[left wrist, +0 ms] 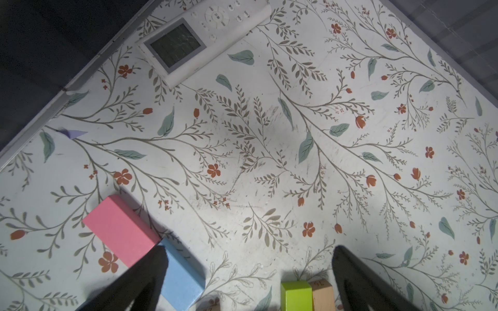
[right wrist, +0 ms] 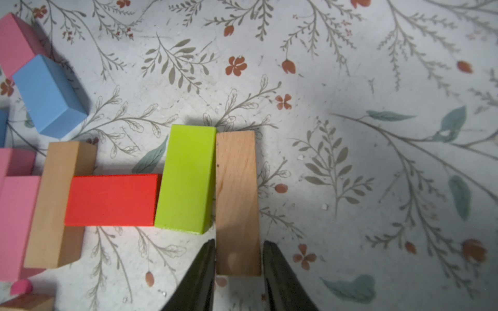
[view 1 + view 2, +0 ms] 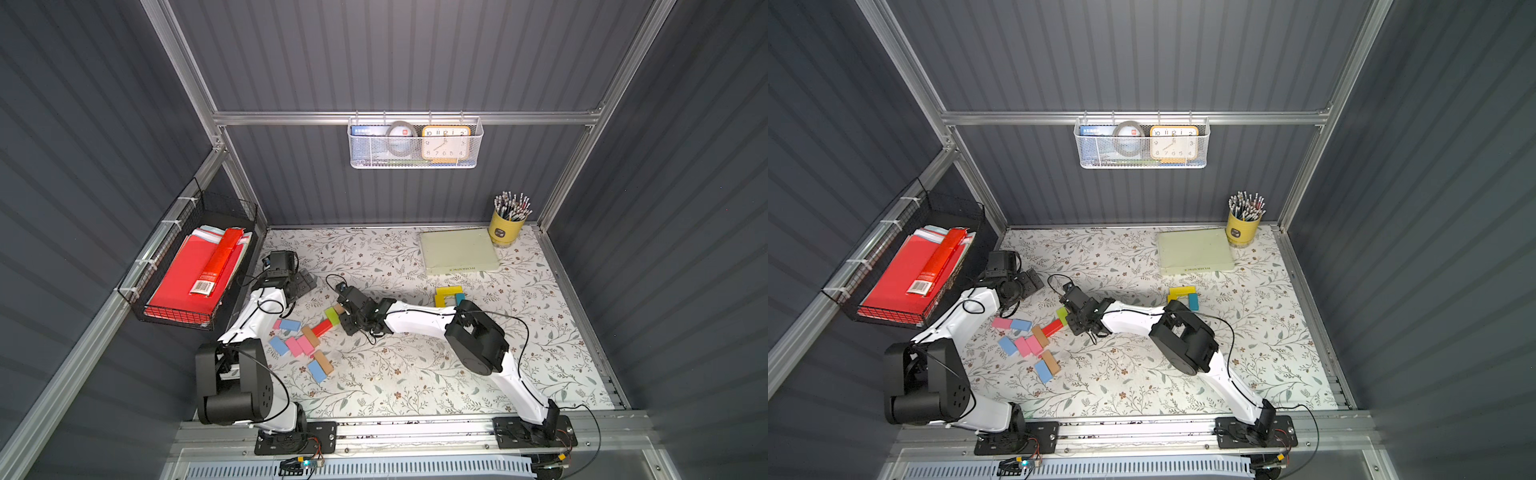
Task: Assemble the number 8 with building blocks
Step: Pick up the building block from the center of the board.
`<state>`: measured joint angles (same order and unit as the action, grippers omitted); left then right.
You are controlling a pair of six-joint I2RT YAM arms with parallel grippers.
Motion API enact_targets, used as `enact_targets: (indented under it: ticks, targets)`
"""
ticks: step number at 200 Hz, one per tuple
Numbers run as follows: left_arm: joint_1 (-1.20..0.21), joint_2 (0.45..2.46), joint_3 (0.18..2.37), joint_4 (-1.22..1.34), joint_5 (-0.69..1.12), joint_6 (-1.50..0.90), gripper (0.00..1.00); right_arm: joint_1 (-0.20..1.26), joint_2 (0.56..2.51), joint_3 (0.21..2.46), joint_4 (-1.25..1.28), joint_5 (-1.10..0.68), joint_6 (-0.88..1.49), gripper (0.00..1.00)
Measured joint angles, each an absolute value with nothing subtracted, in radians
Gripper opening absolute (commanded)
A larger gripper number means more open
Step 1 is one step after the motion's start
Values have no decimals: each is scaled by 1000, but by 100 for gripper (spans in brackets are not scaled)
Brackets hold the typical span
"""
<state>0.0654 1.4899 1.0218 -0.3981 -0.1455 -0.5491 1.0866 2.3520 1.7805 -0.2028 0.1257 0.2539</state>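
Note:
In the right wrist view my right gripper [image 2: 238, 258] is part open around one end of a plain tan block [image 2: 237, 194] that lies flat on the mat. A green block [image 2: 187, 177] lies against its side, and a red block [image 2: 111, 199] butts against the green one. Pink, blue and tan blocks [image 3: 299, 345] lie scattered left of them. Yellow and blue blocks [image 3: 449, 295] form a small open frame further right. My left gripper [image 1: 249, 251] hangs open over bare mat, with a pink block [image 1: 121, 231] and a blue block [image 1: 183, 280] beside one finger.
A white remote control [image 1: 194, 35] lies near the back left wall. A pale green pad [image 3: 459, 251] and a yellow pencil cup [image 3: 507, 226] stand at the back right. A black wire basket [image 3: 174, 316] with red folders hangs on the left wall.

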Motion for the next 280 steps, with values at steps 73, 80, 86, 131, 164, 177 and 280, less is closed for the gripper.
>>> enact_targets:
  ticks: [73, 80, 86, 131, 164, 177, 280]
  targets:
    - [65, 1489, 1002, -391, -142, -549, 99, 1088, 2366, 1788, -189, 129, 207, 29]
    - [65, 1489, 1002, -391, -142, -549, 99, 1089, 2366, 1788, -188, 131, 204, 27]
    - [65, 1489, 1001, -391, -142, -549, 99, 1089, 2366, 1789, -188, 132, 202, 25]
    - [65, 1489, 987, -380, -141, -548, 99, 1092, 2385, 1819, -192, 142, 186, 2]
    - [65, 1489, 981, -364, -128, -547, 99, 1094, 2360, 1776, -167, 171, 186, 0]
    - [65, 1489, 980, -355, -118, -544, 99, 1092, 2292, 1684, -169, 186, 190, 0]
    - [65, 1489, 970, -302, -63, -507, 99, 894, 1569, 1024, -153, 260, 280, 0]
